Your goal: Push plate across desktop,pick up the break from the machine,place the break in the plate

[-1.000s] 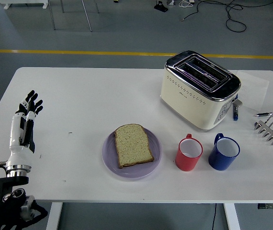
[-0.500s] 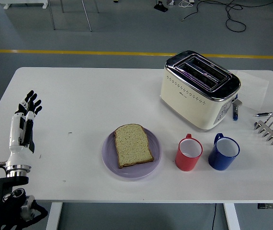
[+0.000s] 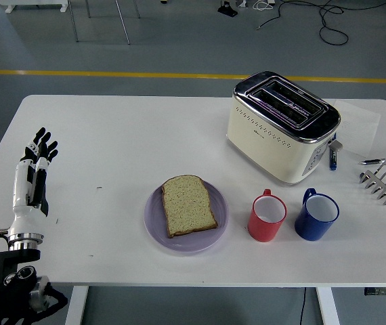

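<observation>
1. Bread came first in my view: one slice of brown bread (image 3: 189,205) lay flat on the round lilac plate (image 3: 154,225), near the plate's middle, with the plate sitting on the white table (image 3: 125,142) near its front edge.
2. My left hand (image 3: 34,172), white-backed with black fingers (image 3: 43,143), was over the table's left end, well apart from the plate; the fingers were stretched out straight and slightly fanned, pointing away from me, and they had hold of nothing.
3. My right hand did not show anywhere in the head view.
4. Behind the plate and to its right stood the cream toaster with a shiny chrome top (image 3: 282,126), set at an angle, its two slots showing dark with no slice in them that I could see.
5. A red mug (image 3: 267,217) and a blue mug (image 3: 316,216) stood side by side just right of the plate, both upright, handles turned toward the toaster.
6. Near the table's right edge lay a small metal toast rack (image 3: 384,183), a pen (image 3: 382,160) just beyond it, and a small blue object (image 3: 332,156) beside the toaster that I could not make out.
</observation>
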Available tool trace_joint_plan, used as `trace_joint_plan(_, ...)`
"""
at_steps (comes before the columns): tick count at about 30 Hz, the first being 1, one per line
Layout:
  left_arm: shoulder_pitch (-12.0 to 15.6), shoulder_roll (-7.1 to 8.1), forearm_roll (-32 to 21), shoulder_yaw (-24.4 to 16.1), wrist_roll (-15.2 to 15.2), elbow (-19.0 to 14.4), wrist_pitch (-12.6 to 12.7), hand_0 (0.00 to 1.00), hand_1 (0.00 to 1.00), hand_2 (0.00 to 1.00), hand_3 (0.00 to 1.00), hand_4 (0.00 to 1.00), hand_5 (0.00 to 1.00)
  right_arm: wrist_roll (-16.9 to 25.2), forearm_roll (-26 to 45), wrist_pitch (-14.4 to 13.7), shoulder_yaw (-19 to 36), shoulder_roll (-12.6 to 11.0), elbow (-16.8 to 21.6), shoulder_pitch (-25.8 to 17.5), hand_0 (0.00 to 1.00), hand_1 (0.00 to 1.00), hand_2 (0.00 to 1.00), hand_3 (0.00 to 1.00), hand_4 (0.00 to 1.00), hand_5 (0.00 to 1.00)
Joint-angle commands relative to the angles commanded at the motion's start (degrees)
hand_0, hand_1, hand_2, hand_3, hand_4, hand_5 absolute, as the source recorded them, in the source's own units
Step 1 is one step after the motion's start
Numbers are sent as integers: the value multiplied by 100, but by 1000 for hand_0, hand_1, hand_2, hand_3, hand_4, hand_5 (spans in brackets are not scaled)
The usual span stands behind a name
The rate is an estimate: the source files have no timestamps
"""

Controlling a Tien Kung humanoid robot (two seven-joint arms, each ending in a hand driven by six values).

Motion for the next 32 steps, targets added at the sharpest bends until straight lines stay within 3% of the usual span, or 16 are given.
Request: trace_joint_plan(32,37,33,-34,174,-59,27,50,889,927,989,970,543,915,-108,168,8,1,-107,-51,-112,840,801,822,830,522,529)
